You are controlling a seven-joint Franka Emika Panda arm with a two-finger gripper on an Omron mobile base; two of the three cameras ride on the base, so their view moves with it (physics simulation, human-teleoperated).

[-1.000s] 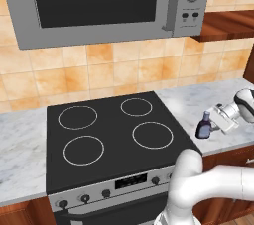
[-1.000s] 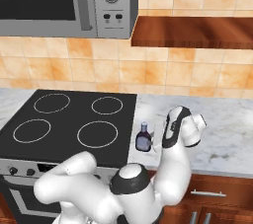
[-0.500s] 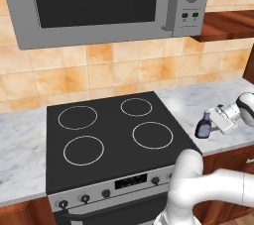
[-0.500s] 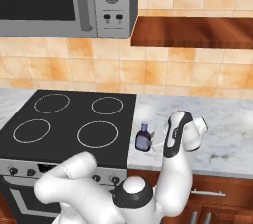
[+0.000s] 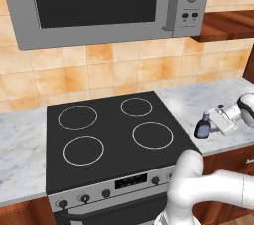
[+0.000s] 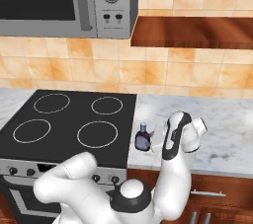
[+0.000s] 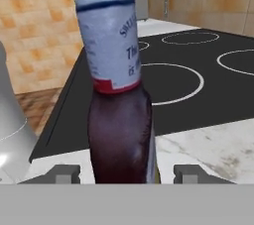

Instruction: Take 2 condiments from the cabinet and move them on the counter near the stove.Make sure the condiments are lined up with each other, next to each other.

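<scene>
Stage: first condiment delivered — the dark brown bottle (image 5: 202, 127) stands on the bench (image 5: 225, 101), just beside the right edge of the stove (image 5: 111, 135); judged roughly half done.
Outstanding: the second condiment is not on the bench in these views; it is yet to be fetched from the cabinet (image 6: 192, 31) and set alongside the first, in line with it.
Pincer: the pincer (image 5: 212, 124) sits level with the bottle, fingers (image 7: 62, 174) spread either side of its base with a gap on each side — released, not grasping.
Bottle position: directly ahead of the pincer, between its fingertips, nearly centred in the hand view.
Bottle axis: long axis vertical, cap end up, base on the marble; upright, no lean evident.
Beyond the bottle: the stove's ring burners lie past it from the pincer — the bottle is between pincer and stove.
Next move, as judged: withdraw straight back without clipping the bottle.
</scene>
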